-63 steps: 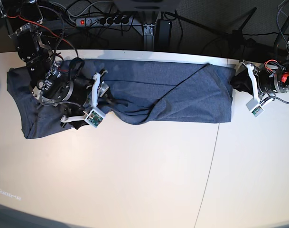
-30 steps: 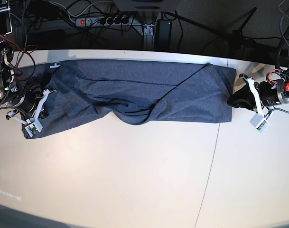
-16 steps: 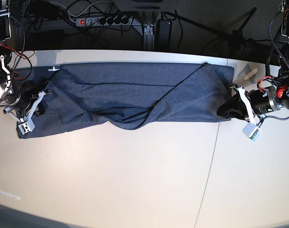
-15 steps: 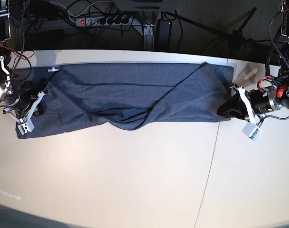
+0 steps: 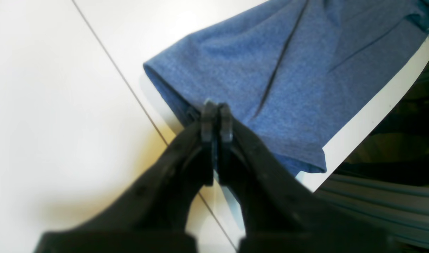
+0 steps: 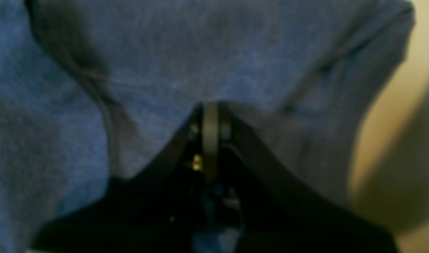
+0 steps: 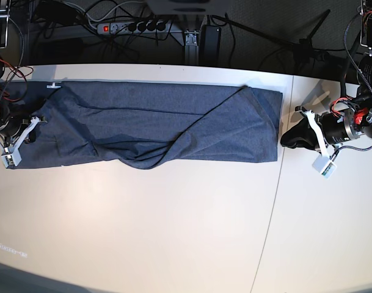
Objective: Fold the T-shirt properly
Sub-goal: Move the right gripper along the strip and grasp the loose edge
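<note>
One broad pale worktop (image 7: 173,232) carries everything here. Stretched along its far edge is the large heathered blue-grey cotton T-shirt (image 7: 149,122), a long band with a heavy diagonal crease and a sagging bulge on its near edge.

By the look of it, that cloth is light, limp and not slippery. It should drape and drag rather than hold a shape, so one pinch would only bunch it. Best bet is a corner or hem at each end, both lifted together.

The black left claw (image 5: 216,109) is pressed fully together, with its tips right at the shirt's folded end. Whether any cloth is caught, I cannot tell. The black right claw (image 6: 211,109) is just as tightly closed over the opposite end. That view is blurred, so its hold is unclear too.

Behind the worktop sit a black power strip (image 7: 134,26) and loose cables, well apart from the shirt. Nothing lies on the near side to block a fold.
</note>
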`<action>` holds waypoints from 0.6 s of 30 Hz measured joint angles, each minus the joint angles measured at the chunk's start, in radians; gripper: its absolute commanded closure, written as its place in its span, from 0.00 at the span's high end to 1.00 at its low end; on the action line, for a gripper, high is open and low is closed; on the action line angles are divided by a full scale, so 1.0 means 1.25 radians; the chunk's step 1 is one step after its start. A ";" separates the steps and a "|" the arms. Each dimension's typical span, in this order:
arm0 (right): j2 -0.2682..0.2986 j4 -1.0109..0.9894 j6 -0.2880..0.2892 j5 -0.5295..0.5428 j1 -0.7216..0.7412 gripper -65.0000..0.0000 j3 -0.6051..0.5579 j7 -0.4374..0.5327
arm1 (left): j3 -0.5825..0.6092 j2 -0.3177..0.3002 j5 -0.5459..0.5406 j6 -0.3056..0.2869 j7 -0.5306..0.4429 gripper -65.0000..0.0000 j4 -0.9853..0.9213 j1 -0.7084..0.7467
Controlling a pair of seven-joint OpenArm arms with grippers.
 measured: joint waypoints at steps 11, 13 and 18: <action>-0.002 0.150 0.034 0.093 0.034 0.45 -0.039 -0.002 | 0.000 0.000 0.040 0.000 0.000 0.02 0.000 0.000; -0.001 0.173 0.050 0.091 0.050 0.45 -0.094 -0.001 | 0.000 0.000 0.046 0.000 0.000 0.02 0.000 0.000; -0.010 0.209 0.070 0.043 0.114 0.52 -0.274 -0.003 | 0.000 0.000 0.048 0.000 0.000 0.02 0.000 0.000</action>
